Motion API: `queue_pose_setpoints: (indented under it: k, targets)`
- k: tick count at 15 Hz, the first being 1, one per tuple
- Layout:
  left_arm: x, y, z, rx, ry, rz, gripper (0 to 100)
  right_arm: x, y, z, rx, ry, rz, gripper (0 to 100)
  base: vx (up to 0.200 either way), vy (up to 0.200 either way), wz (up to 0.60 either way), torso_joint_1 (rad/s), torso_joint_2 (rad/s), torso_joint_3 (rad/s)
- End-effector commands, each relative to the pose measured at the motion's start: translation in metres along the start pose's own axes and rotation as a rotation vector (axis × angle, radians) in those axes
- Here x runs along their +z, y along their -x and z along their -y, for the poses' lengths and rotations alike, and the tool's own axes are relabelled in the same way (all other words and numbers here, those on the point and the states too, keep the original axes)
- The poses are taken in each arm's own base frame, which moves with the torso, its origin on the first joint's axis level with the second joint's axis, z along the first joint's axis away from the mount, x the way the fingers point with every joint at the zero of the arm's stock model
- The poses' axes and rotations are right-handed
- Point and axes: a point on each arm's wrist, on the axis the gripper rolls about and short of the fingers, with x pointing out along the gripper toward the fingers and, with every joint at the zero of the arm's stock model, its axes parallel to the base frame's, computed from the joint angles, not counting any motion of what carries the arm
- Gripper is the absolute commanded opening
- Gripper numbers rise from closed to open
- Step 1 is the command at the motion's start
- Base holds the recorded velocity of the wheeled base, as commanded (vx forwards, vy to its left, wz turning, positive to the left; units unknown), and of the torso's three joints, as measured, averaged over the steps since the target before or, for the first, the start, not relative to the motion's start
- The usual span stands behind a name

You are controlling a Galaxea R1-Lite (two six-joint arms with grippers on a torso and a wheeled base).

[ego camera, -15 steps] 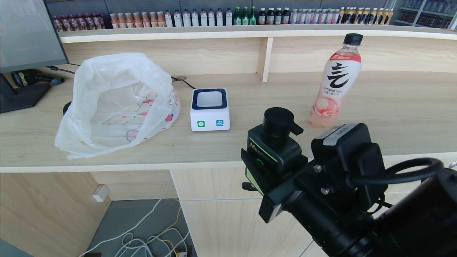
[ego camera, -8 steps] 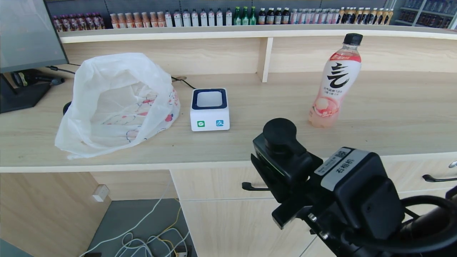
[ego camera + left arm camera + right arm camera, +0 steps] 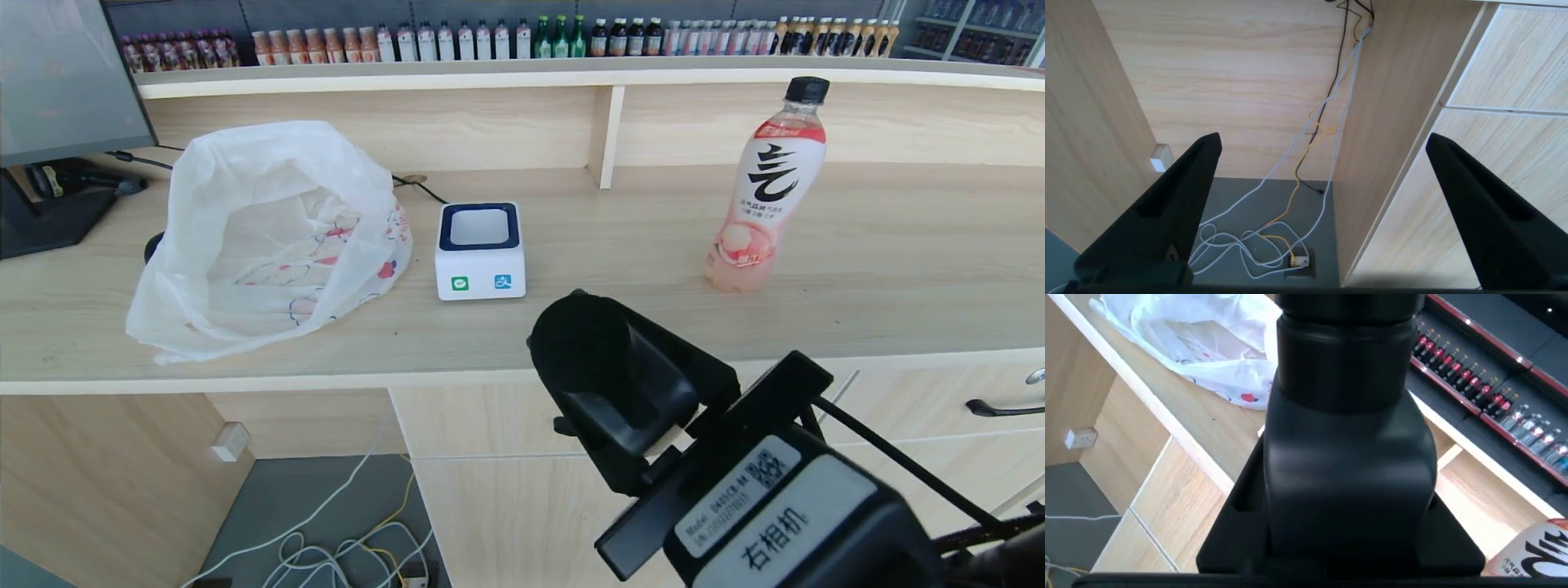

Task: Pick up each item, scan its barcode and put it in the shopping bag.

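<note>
On the counter point(image 3: 898, 269): shopping bag point(image 3: 269, 237) left of scanner point(image 3: 480, 251), drink bottle point(image 3: 763, 192) right; pump bottle point(image 3: 604, 367) held before it.

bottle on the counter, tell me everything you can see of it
The bottle looks like clear plastic with a black screw cap. Its wrap label is white with a red band at the top, a big black brush mark and a peach picture near the pinkish base. It stands upright, closed, on the right part of the wooden counter, well apart from the scanner and the bag. Only the counter touches it.
</note>
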Motion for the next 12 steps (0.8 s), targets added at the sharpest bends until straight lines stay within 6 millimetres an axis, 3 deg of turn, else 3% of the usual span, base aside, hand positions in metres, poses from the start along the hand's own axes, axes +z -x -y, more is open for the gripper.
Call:
queue_pose_setpoints:
  k: [1, 12]
  targets:
    - [0.0, 0.0, 0.0, 0.0, 0.0, 0.001, 100, 0.004, 0.0, -0.001, 0.019, 0.029, 0.052, 0, 0.0, 0.0, 0.0, 0.0, 0.0, 0.0]
    - [0.0, 0.0, 0.0, 0.001, 0.0, 0.001, 100, -0.005, 0.011, -0.02, 0.192, 0.226, 0.18, 0, 0.0, 0.0, 0.0, 0.0, 0.0, 0.0]
